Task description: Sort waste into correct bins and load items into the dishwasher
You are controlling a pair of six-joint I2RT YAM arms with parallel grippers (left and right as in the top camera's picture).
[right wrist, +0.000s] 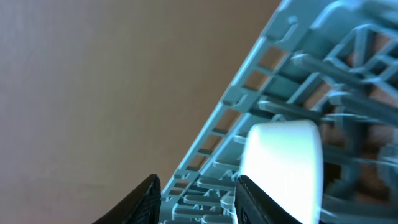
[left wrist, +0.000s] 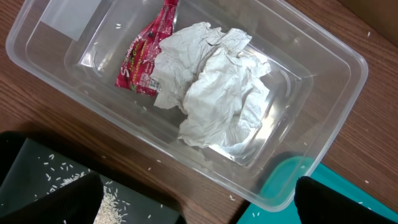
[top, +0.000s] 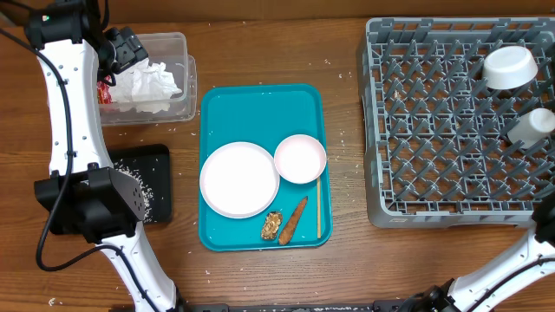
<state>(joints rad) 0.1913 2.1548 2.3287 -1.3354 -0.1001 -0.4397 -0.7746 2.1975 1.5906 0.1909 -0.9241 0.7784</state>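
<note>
While the left arm [top: 65, 104] hangs over the tub [top: 191, 82] in the overhead view, you can see napkins [top: 152, 85] lying in it, so that's your paper and wrapper bin. The black tray [top: 160, 160] just below holds crumbs [top: 147, 195], likely the food bin. The teal tray [top: 260, 94] mid-table carries the plate [top: 238, 179], the small plate [top: 300, 159], the stick [top: 293, 220] and the lump [top: 271, 225], none sorted yet. The rack [top: 434, 121] on the right has the bowl [top: 510, 67] and the cup [top: 531, 126], both toward its right side. The right fingers don't show here.

Left wrist: the left fingers [left wrist: 62, 202] are spread wide with nothing between them, above the tub's near rim. The wrapper [left wrist: 146, 53] touches the napkins at their edge, both on the tub floor. My read is that the drop is done and this arm is free for the teal tray's waste.

Right wrist: the right fingers [right wrist: 140, 199] are partly apart, and the gap shows only rack lattice. The cup sits just beside one finger, inside the rack's edge wall with bare table [right wrist: 93, 74] beyond. Can't tell if that finger touches it. Back off straight so you don't knock it.
</note>
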